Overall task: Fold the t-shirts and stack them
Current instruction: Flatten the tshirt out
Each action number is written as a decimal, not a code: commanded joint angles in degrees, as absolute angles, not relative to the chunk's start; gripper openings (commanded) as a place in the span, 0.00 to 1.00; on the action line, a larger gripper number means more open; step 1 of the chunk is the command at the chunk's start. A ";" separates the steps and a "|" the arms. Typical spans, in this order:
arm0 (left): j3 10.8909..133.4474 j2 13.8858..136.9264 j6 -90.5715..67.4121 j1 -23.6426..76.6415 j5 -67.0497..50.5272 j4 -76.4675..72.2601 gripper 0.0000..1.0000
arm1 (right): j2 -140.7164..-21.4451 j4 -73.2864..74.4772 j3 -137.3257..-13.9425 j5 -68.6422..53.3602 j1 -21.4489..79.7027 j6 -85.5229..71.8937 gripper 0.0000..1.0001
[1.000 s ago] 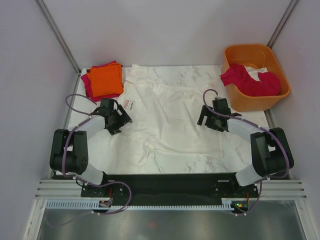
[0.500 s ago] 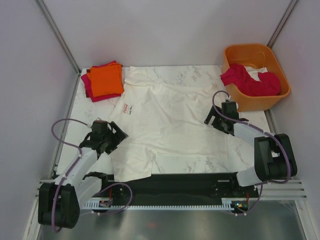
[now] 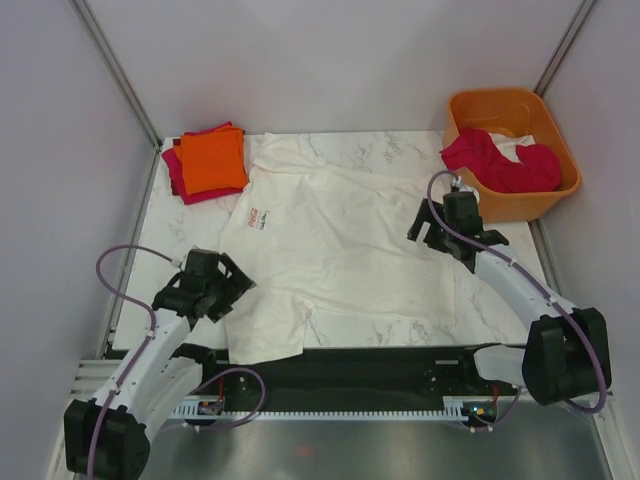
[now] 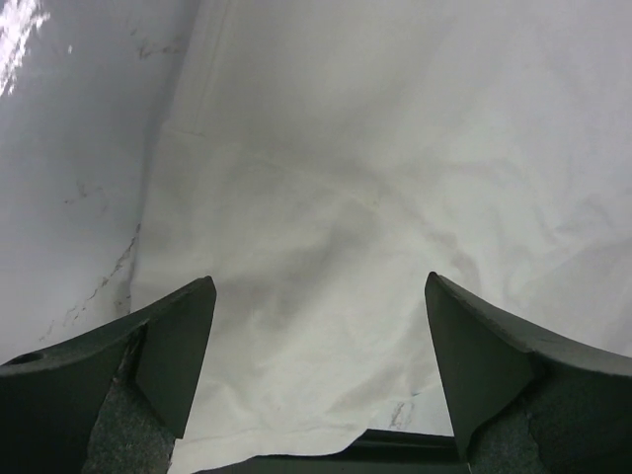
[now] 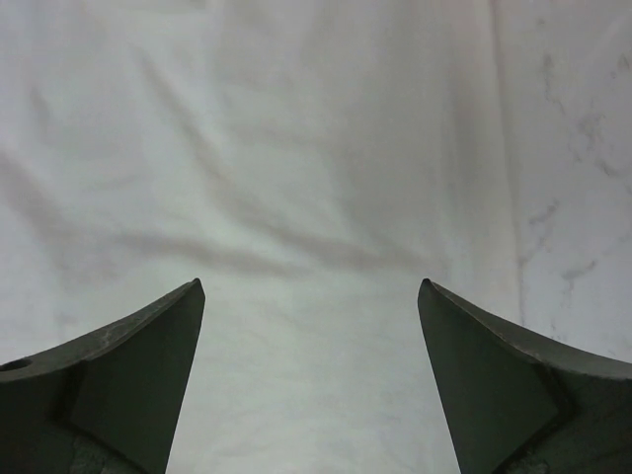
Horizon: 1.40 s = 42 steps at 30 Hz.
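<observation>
The white t-shirt point(image 3: 340, 240) is spread open on the marble table top point(image 3: 400, 150), creased, with its red logo point(image 3: 252, 212) turned upward. Its near-left part reaches the table's near edge. Just beyond the shirt's far-left corner a folded orange tee point(image 3: 212, 160) is stacked on a folded magenta-red tee point(image 3: 178, 172). Past the shirt's far-right corner an orange tub point(image 3: 560, 180) is seen with a crumpled magenta-red tee point(image 3: 500, 165) inside.

The left gripper point(image 3: 232, 288) is held over the shirt's near-left edge, its jaws spread wide with only flat cloth seen between them. The right gripper point(image 3: 432, 225) is poised above the shirt's right edge, likewise spread, and nothing is pinched by either.

The step in hand is judged to be the grasp for the first fold. It would be done well if both pincers were lowered onto the shirt's edges at matching points, the cloth were caught before closing, and both sides were lifted and carried over together, so that the fold line is kept straight and the creases are not trapped
</observation>
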<state>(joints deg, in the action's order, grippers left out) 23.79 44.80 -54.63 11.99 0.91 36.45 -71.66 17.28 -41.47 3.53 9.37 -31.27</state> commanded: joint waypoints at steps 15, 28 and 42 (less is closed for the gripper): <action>58.48 83.20 -40.26 12.04 1.77 13.36 0.99 | -101.23 17.93 -77.59 -0.35 24.27 -23.82 0.98; 63.56 104.16 -45.07 7.21 5.26 13.79 0.97 | -116.88 20.12 -84.37 -2.99 11.69 -19.87 0.97; 43.07 88.16 -50.54 5.89 8.18 14.15 0.98 | -120.86 24.35 -93.43 -5.35 11.07 -18.54 0.98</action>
